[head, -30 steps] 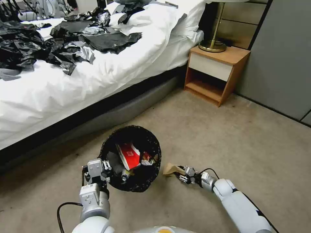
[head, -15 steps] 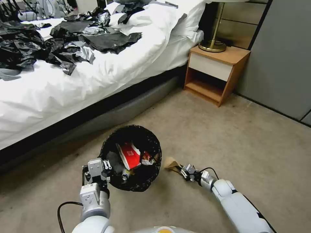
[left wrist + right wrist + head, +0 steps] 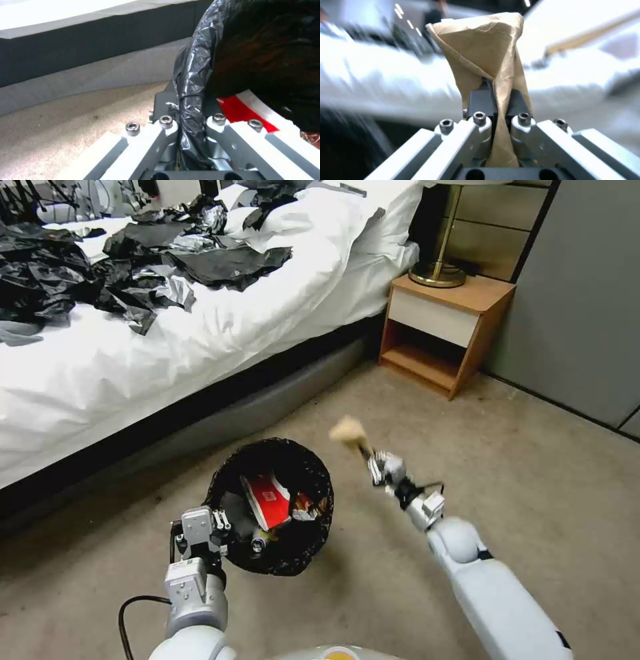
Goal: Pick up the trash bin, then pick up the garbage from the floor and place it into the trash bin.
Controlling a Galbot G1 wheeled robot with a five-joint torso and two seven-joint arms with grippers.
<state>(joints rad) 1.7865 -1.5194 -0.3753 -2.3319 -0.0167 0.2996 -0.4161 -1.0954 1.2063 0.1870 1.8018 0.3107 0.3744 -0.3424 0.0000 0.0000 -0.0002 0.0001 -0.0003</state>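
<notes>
The trash bin (image 3: 230, 478), lined with a crinkly black bag, hangs above the carpet with my left gripper (image 3: 212, 535) shut on its near rim; the left wrist view shows the bag-covered rim (image 3: 191, 82) pinched between the fingers. Inside lie a red-and-white carton (image 3: 267, 501) and other small litter. To the bin's right, raised above rim height, my right gripper (image 3: 369, 455) is shut on a piece of garbage, a crumpled brown paper (image 3: 348, 430). In the right wrist view the brown paper (image 3: 483, 47) stands up from between the closed fingers.
A bed (image 3: 200, 333) with white bedding and black plastic bags (image 3: 140, 260) runs along the left and back. A wooden nightstand (image 3: 443, 327) with a brass lamp (image 3: 438, 273) stands at the back right beside a grey wall. Open carpet (image 3: 533, 480) lies to the right.
My right gripper has lifted the brown paper from floor level beside the bin up and away to above the bin's right rim. The left gripper and bin have stayed put.
</notes>
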